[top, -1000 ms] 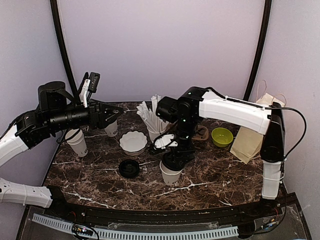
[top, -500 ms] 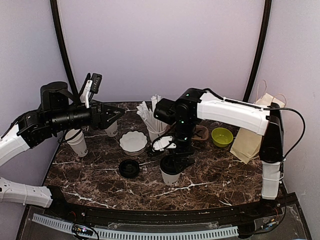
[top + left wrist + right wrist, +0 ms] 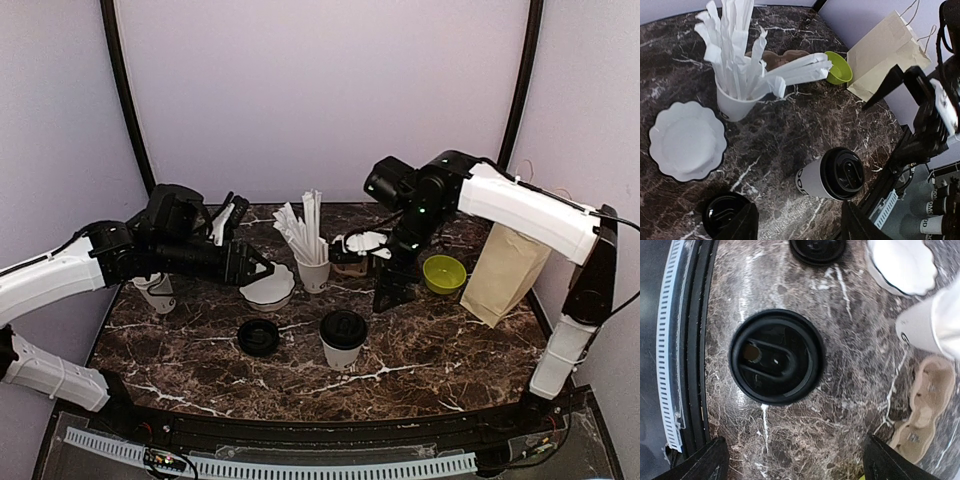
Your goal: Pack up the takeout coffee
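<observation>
Right tool [image 3: 386, 296] has lifted off the tall white paper cup [image 3: 342, 352], which stands front-centre on the dark marble tabletop [image 3: 440, 340] and now wears its round black plastic lid [image 3: 343, 328]. Tool fingers are spread wide, empty. Left tool [image 3: 262, 270] has swung inward over the white scalloped bowl [image 3: 268, 288], fingers apart, holding nothing. Second paper cup [image 3: 155, 293], lidless, stands at the left edge. Loose black lid [image 3: 258, 337] lies near the bowl.

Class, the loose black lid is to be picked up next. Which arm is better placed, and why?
Left. The loose lid lies left of centre, close by the open left tool. The right tool hangs farther off, beyond the lidded cup.
</observation>
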Controlling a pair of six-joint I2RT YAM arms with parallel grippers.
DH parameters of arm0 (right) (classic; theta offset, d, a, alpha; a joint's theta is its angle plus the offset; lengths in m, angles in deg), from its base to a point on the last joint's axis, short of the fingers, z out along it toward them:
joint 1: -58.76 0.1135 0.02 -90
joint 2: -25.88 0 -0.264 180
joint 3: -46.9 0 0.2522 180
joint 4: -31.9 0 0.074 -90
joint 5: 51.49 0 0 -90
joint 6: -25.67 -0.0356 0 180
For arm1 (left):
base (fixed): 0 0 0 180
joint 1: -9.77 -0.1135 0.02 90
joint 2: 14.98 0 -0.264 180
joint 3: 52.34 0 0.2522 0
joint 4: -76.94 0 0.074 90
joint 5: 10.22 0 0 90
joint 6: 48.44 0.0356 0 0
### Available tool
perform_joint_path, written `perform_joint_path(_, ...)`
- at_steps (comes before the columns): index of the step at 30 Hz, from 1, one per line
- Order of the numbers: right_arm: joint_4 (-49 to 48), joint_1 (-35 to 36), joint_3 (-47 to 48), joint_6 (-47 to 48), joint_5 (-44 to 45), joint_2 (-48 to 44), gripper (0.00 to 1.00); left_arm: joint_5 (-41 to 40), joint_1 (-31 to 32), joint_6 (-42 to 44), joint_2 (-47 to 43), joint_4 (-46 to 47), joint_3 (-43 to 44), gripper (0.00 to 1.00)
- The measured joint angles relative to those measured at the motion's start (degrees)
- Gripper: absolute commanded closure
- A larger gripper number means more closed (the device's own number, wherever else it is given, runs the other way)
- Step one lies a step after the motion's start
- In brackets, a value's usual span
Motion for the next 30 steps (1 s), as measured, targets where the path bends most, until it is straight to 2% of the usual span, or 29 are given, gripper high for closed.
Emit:
perform_joint_path(6, -11.3, -10.5, -13.9, -9.4, -10.1, -5.9, 0.22, 7.8, 0.0, -9.9, 1.6, 3.2, -6.7, 0.5)
perform_joint_path(12, -18.6, -12.4, -24.2, -17.3, -18.4, -5.8, 0.36, 13.7, 1.0, -18.8, 5.8, 9.7, -11.1, 0.5)
perform_joint_path(17, -22.9, -13.5, -26.0, -21.5, -23.3, -5.6, 0.44, 16.4, 2.1, -23.1, 8.5, 13.9, -11.7, 0.49)
perform_joint_path(24, -25.7, -14.1, -26.1, -24.4, -27.5, -2.4, 0.51, 18.7, 3.9, -26.4, 13.2, 20.0, -11.7, 0.57)
perform_joint_path(30, -26.0, -14.1, -26.2, -25.3, -29.0, -0.8, 0.52, 20.1, 5.1, -27.4, 18.0, 22.8, -11.3, 0.61)
